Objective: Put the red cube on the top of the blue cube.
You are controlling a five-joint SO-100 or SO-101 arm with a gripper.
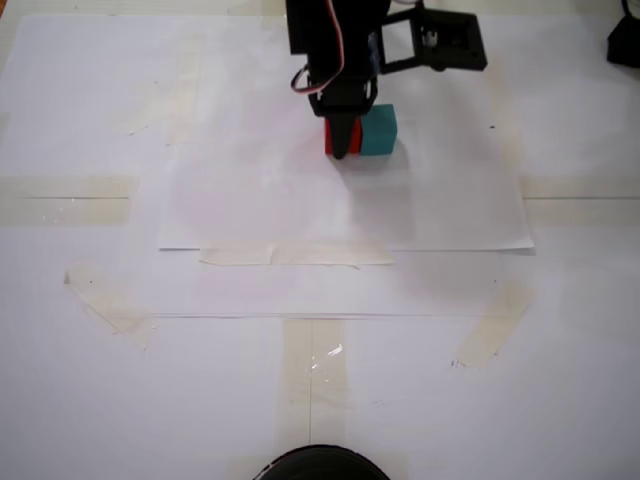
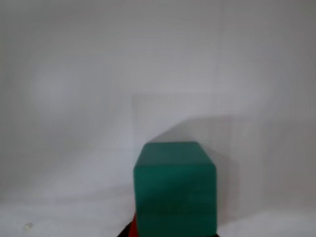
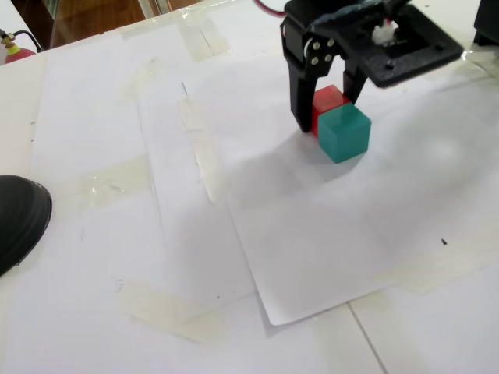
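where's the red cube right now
In both fixed views the red cube sits on the white paper near the far edge, right against the blue cube, with the pincer down around it.

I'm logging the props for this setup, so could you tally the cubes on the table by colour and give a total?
Red cube: 1
Blue (teal) cube: 1
Total: 2 cubes, side by side on the white paper, with the gripper down around the red one.
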